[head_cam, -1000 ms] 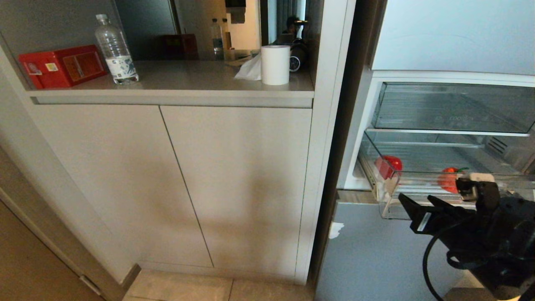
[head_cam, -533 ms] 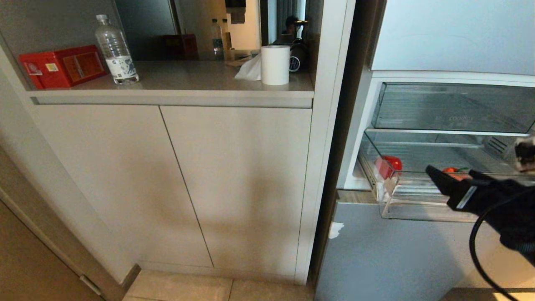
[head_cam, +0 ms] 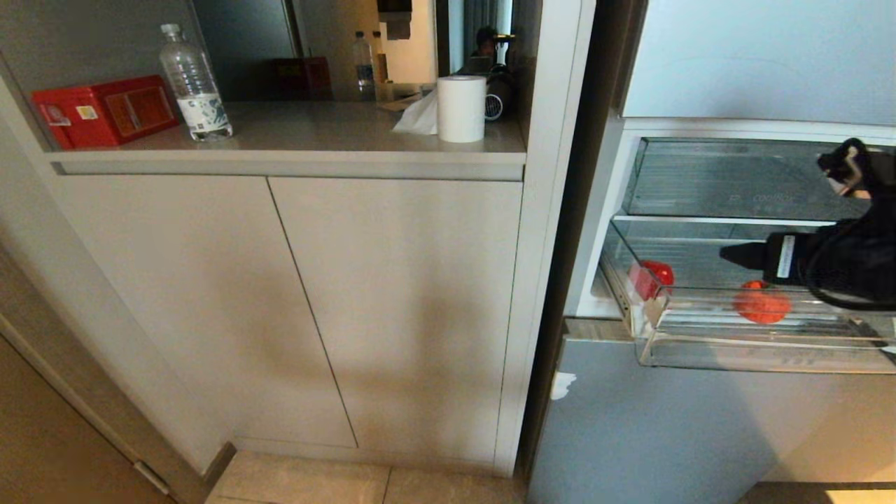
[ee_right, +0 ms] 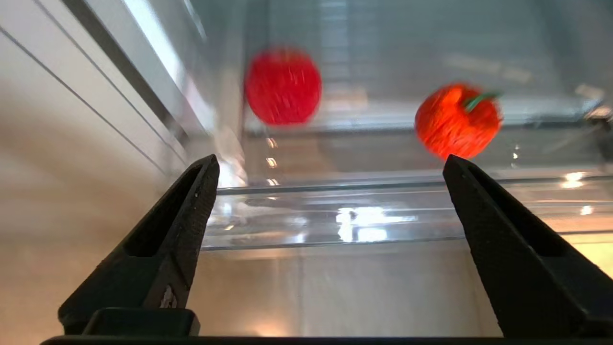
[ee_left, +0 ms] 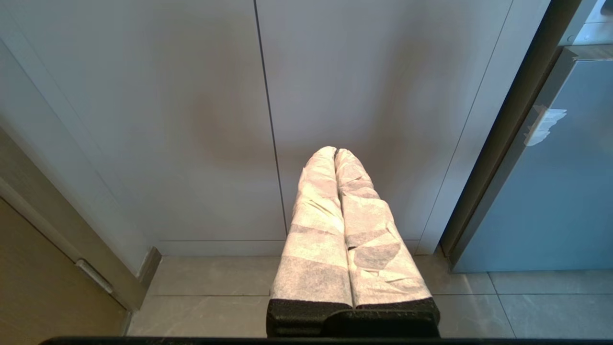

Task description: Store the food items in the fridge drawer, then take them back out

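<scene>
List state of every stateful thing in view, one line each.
fridge drawer: pulled out, holding both fruits.
red fruit: in the drawer, ungripped.
orange-red fruit: in the drawer, ungripped.
right hand: open, empty, above the drawer.
left hand: shut, empty, by the cabinet doors.
cabinet doors: closed.

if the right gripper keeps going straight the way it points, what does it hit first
Probably the clear front wall of the fridge drawer: the open right gripper faces it, with the red fruit and orange-red fruit behind. Depth is unclear.
</scene>
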Controlling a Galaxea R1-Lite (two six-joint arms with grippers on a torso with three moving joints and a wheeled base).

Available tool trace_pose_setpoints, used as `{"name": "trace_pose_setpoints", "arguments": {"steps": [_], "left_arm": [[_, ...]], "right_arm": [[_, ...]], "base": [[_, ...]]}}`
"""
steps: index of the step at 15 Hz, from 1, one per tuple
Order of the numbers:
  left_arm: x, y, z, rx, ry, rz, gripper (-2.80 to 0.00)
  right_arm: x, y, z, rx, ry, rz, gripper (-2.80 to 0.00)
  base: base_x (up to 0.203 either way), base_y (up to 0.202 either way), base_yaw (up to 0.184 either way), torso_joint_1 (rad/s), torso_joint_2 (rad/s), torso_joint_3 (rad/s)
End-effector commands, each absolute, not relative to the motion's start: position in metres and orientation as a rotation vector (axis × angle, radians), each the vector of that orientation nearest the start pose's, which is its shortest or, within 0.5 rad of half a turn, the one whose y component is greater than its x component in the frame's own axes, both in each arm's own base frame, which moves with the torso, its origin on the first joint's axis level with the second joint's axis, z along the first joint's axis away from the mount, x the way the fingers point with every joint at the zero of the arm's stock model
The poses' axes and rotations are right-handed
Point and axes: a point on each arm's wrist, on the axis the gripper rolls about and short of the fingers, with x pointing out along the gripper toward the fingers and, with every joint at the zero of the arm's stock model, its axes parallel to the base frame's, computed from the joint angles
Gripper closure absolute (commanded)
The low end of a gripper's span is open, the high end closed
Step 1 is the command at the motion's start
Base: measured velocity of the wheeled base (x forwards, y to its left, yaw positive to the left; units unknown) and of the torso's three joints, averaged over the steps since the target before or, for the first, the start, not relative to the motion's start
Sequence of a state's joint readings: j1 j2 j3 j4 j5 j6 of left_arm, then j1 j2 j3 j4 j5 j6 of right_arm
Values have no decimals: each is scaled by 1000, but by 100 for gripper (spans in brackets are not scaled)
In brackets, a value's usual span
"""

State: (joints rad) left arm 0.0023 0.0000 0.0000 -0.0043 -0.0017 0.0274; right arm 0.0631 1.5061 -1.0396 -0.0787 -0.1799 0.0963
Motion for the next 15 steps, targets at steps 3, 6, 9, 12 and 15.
{"name": "trace_pose_setpoints", "arguments": {"steps": [3,6,9,12,15], "left_arm": [[-23,0,76,28,-2,0,0],[-23,0,76,28,-2,0,0],[-23,0,76,28,-2,2,0],[-23,0,76,28,-2,2,0],[-23,0,76,28,-2,0,0]], "right_arm": [[318,10,209,10,592,-148,-280],[318,9,211,25,681,-112,-280],[316,5,213,36,713,-114,-280],[299,-1,227,60,748,-117,-280],[309,-1,234,80,730,-117,-280]], "base": [[0,0,0,0,0,0],[0,0,0,0,0,0],[0,0,0,0,0,0],[0,0,0,0,0,0],[0,0,0,0,0,0]]}}
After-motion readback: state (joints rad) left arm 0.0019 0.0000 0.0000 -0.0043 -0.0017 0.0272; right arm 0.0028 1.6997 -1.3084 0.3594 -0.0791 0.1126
